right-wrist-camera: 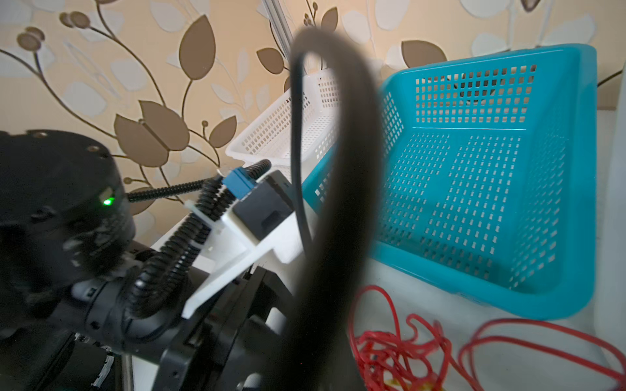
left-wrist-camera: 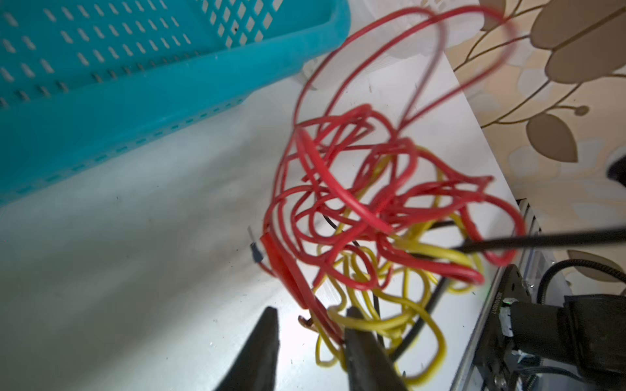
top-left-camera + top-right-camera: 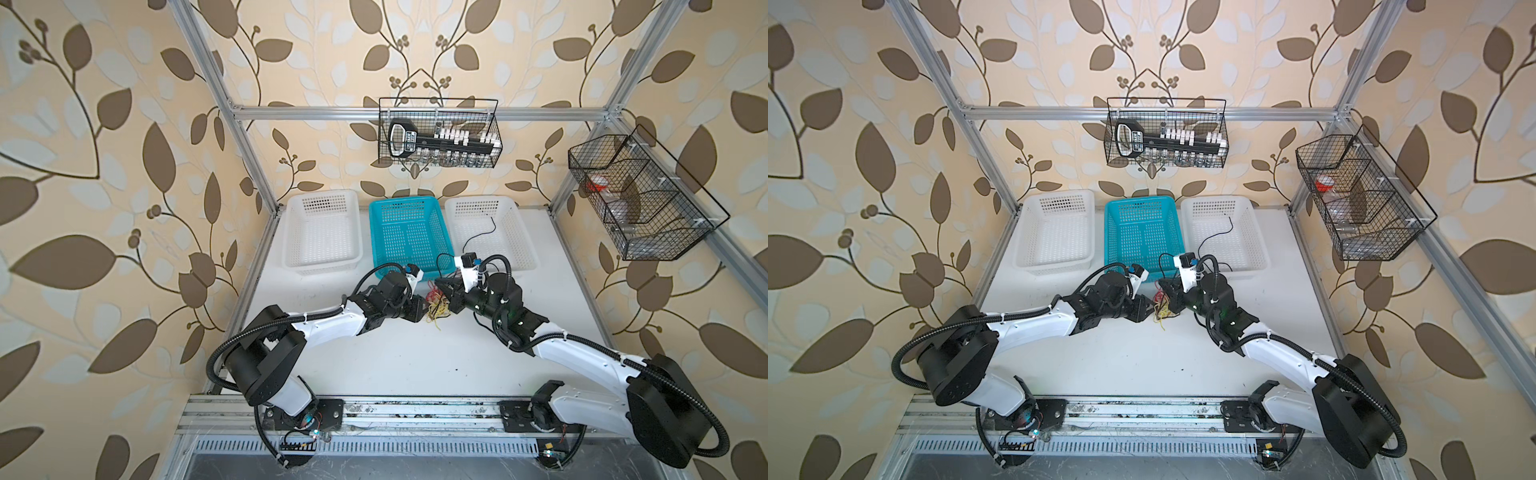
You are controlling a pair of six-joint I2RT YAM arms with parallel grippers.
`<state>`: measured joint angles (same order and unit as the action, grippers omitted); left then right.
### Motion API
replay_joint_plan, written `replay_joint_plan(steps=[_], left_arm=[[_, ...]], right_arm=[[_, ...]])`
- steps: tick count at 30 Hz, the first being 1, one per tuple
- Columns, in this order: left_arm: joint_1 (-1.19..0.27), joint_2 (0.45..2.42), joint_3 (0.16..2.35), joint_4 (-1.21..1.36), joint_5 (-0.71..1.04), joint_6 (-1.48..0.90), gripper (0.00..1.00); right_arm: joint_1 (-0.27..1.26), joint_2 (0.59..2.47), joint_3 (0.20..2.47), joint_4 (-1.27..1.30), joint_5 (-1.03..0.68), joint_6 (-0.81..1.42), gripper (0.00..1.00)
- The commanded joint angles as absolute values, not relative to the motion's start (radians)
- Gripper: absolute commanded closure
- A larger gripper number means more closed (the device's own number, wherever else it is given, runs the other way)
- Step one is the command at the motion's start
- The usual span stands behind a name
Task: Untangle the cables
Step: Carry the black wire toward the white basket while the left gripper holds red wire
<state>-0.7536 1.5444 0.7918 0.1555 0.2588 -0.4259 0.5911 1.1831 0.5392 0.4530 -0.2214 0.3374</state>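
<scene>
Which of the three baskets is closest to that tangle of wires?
The teal basket in the middle: the tangled cables lie just before its front edge, the two white baskets farther to either side.

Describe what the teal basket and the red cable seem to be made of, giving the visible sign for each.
Teal basket: moulded plastic, it seems, slightly glossy; even colour, regular slots. Red cable: likely plastic-coated wire, smooth with soft sheen; it bends into loose loops.
</scene>
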Motion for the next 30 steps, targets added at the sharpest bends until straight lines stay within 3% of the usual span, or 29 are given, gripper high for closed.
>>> replay_joint_plan(steps=[1, 3, 18, 30], left_arm=[[-0.759, 1.554, 0.833, 0.185, 0.275, -0.421, 0.86], [-0.759, 1.562, 0.839, 0.177, 0.270, -0.419, 1.00], [-0.759, 1.659, 0.864, -0.044, 0.115, -0.372, 1.00], [-0.759, 1.675, 0.878, -0.101, 0.063, -0.362, 1.00]], right_arm=[[0.605, 1.153, 0.565, 0.473, -0.228, 0.345, 1.00], [0.606, 1.143, 0.568, 0.465, -0.225, 0.344, 1.00], [0.589, 0.907, 0.668, 0.214, -0.012, 0.255, 1.00], [0.508, 0.759, 0.744, 0.045, 0.063, 0.208, 1.00]])
